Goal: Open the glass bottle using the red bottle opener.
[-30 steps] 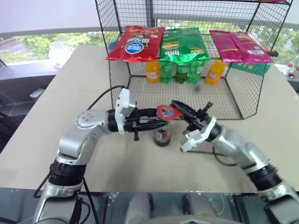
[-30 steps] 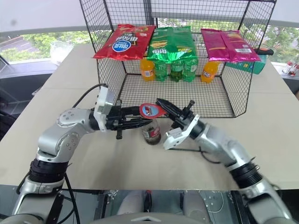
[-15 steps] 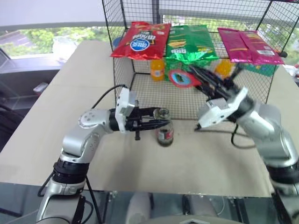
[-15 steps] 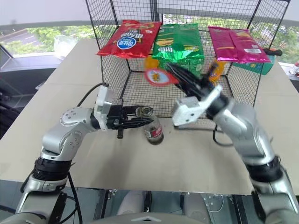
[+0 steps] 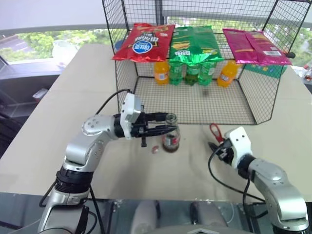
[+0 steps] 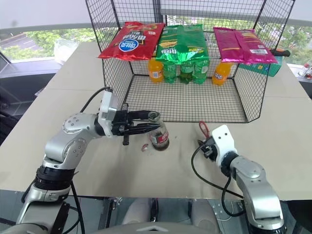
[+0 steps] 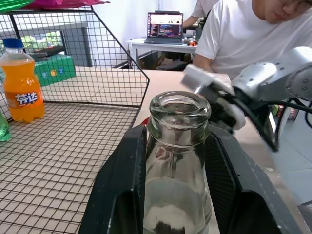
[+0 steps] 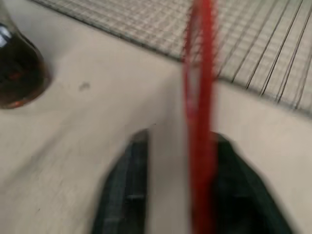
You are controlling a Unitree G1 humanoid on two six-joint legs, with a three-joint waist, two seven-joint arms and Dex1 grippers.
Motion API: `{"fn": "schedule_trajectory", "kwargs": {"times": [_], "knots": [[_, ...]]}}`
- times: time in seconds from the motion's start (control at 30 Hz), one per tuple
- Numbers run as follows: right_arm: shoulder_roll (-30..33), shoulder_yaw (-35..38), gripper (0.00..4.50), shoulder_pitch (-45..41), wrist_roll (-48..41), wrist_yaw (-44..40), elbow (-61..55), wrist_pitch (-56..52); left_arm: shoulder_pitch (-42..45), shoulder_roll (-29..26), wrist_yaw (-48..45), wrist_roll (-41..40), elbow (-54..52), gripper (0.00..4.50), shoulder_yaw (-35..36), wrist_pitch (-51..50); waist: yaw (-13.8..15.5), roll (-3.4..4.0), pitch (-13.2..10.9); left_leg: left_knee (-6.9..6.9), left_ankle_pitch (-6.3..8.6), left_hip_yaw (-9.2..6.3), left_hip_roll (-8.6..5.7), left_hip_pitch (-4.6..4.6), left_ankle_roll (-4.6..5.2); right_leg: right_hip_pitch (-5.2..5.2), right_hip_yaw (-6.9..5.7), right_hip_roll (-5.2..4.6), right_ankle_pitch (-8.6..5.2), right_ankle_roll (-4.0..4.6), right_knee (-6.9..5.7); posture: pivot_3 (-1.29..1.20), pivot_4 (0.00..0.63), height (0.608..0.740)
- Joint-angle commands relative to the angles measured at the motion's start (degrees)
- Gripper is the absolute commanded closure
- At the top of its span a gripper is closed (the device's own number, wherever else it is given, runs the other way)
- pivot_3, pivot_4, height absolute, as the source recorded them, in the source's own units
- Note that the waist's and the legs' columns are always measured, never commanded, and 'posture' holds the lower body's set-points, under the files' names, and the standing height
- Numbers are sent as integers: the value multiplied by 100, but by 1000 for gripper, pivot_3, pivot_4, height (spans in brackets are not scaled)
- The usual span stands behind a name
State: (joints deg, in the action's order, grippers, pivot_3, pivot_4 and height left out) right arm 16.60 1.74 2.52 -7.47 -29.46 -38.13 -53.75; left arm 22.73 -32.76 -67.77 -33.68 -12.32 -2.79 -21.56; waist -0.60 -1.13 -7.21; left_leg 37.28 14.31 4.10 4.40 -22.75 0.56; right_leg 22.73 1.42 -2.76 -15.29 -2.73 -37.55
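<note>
The glass bottle [image 5: 170, 141] stands upright on the table in front of the wire cage, with dark liquid, a red label and an uncapped mouth [image 7: 179, 108]. My left gripper [image 5: 168, 127] reaches in level from the left and is shut on its neck, one black finger [image 7: 117, 195] on each side. A small round cap [image 5: 155, 150] lies on the table just left of the bottle. To the right, my right gripper [image 5: 215, 145] rests low by the table. The red bottle opener [image 8: 200, 97] stands edge-on between its parted fingers, against one finger [image 8: 234, 190], with a gap on the other side.
A black wire cage [image 5: 253, 92] stands behind the bottle, with chip bags [image 5: 192, 41] on top and orange and green soda bottles [image 5: 190, 73] at its back. A person in a white shirt [image 7: 243, 34] sits beyond the table. Bare tabletop lies between the two grippers.
My right arm has come down from in front of the cage to the table at the right, bringing the opener along, and its fingers have parted. The cap now lies beside the bottle.
</note>
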Motion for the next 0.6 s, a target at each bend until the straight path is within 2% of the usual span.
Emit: {"fn": "schedule_trajectory", "kwargs": {"times": [0.03, 0.07, 0.1, 0.27, 0.33, 0.4, 0.5, 0.53, 0.6], "knots": [[103, 337, 863, -220, -424, -24, -211, -429, -122, -13, -43, 91, 19, 3344, -207, -77, 0, 0, 0, -1, 0, -2, 0, 0, 0, 0, -1, 0, 1, -2, 0, 0, 150, 740], [147, 380, 367, -258, -518, -30, -254, -534, -129, -13, -38, 84, 8, 3344, -202, -75, -1, 0, 0, -2, 0, -3, 0, -1, 0, 0, -3, 1, 4, -7, 0, 0, 150, 740], [209, 402, 71, -286, -570, -21, -296, -561, -137, -13, -29, 78, -4, 3344, -192, -69, 0, 0, 0, -5, 0, -4, 0, -1, 0, 1, -3, 1, 6, -12, 1, 0, 150, 740], [525, 407, 71, -334, -682, 51, -406, -416, -147, 13, -1, 4, -54, 3344, -106, -36, -4, 0, -1, -8, 0, -5, 0, -5, 0, 1, -5, 1, 6, -15, 8, 0, 150, 740], [656, 403, 0, -330, -696, 93, -415, -408, -162, 8, 9, 3, -81, 2341, -74, 2, -4, 1, -2, -9, 0, -6, 0, -5, 0, 1, -6, 1, 7, -15, 10, 0, 150, 740], [806, 436, 0, -322, -680, 123, -373, -309, -208, 29, 33, -23, -144, 1632, -30, 45, -7, -11, -13, -9, 0, -5, 0, -7, 0, 2, -5, 1, 7, -15, 10, 0, 150, 740], [928, 518, 0, -255, -695, 140, -310, 47, -266, 110, 178, -120, -317, 231, 130, 119, -3, -29, -33, -8, 0, -7, 0, -14, 0, 6, -8, 1, 7, -16, 12, 0, 150, 740], [928, 554, 0, -242, -719, 154, -293, 132, -292, 109, 210, -207, -398, 43, 206, 86, -2, -31, -35, -8, 0, -11, 0, -16, 0, 6, -11, 1, 7, -16, 12, 0, 150, 740], [958, 598, 0, -206, -788, 94, -260, 331, -363, 83, 318, -457, -589, 43, 407, -77, -4, -31, -37, -9, 0, -12, 0, -18, 0, 6, -12, 1, 7, -16, 14, 0, 150, 740]]}}
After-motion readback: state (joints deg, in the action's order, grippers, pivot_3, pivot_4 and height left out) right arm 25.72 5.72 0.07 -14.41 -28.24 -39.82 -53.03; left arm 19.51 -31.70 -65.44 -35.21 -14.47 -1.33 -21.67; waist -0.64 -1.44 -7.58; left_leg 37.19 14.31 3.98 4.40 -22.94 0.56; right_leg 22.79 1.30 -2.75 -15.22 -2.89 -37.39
